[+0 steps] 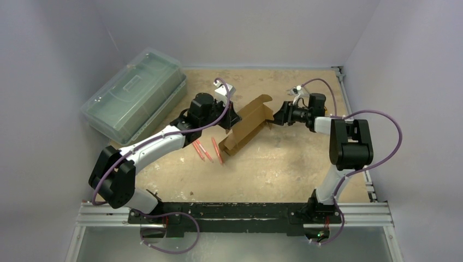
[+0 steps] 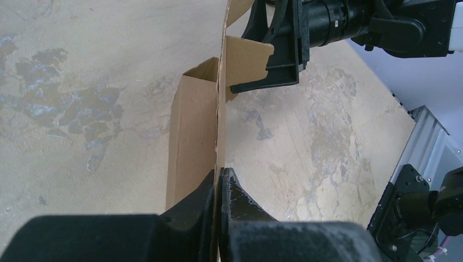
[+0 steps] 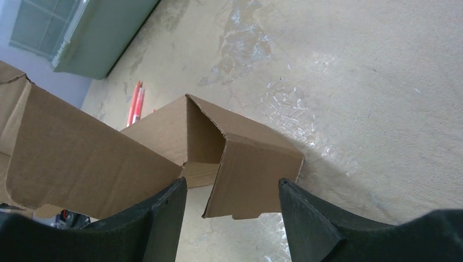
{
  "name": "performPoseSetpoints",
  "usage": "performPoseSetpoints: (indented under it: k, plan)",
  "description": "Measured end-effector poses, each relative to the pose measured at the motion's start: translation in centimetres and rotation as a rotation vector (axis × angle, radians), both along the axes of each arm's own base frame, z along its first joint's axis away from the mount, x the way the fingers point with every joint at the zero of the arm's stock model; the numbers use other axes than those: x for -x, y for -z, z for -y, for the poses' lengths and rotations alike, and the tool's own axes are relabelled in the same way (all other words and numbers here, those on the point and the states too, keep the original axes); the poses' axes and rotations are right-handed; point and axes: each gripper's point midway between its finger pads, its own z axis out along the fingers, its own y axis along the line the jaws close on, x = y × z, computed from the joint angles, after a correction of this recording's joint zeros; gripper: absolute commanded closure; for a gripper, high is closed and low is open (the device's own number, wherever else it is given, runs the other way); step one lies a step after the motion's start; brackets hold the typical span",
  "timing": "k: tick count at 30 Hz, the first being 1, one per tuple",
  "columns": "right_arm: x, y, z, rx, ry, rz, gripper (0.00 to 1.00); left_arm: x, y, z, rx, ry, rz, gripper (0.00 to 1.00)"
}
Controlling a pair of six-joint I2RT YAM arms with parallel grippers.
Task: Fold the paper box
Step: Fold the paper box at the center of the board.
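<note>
Two black tools meet at one plain brown cardboard paper box (image 1: 248,126). It sits near the middle of the worn, sandy bench (image 1: 284,169). The paper box is long and lies slanted. One end points to the lower left of the top view and the other end points to the upper right. Its top is open. The card is plain brown on every side that shows.

The left tool (image 2: 219,179) is squeezed tight on a thin upright edge of the paper box. In the left wrist view the card runs straight up from between its two fingers (image 2: 240,199).

The right tool (image 3: 232,185) is spread wide at the upper right end of the paper box. In the right wrist view a small end flap (image 3: 254,174) sits between its two fingers, bent around the corner. I cannot tell if a finger touches it.

A few thin red-orange sticks (image 1: 206,150) lie on the bench just beside the lower left end of the paper box. A big see-through green plastic case (image 1: 134,95) lies at the upper left of the top view, well apart from the paper box. The marks on its lid are too small to read.
</note>
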Motion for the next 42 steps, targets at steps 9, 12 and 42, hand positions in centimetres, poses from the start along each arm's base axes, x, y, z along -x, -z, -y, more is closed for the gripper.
performPoseSetpoints:
  k: [9,12,42]
  plan:
    - [0.6,0.0,0.1,-0.023,-0.018,-0.046,0.36,-0.1,0.0,-0.1,0.005,-0.005,-0.006,1.00]
    - [0.9,0.2,0.2,-0.023,-0.019,-0.067,0.37,-0.1,0.0,-0.1,0.006,-0.001,-0.008,1.00]
    - [-5.9,0.7,1.1,0.063,0.139,-0.067,0.85,-0.1,0.6,0.1,-0.001,0.004,-0.020,1.00]
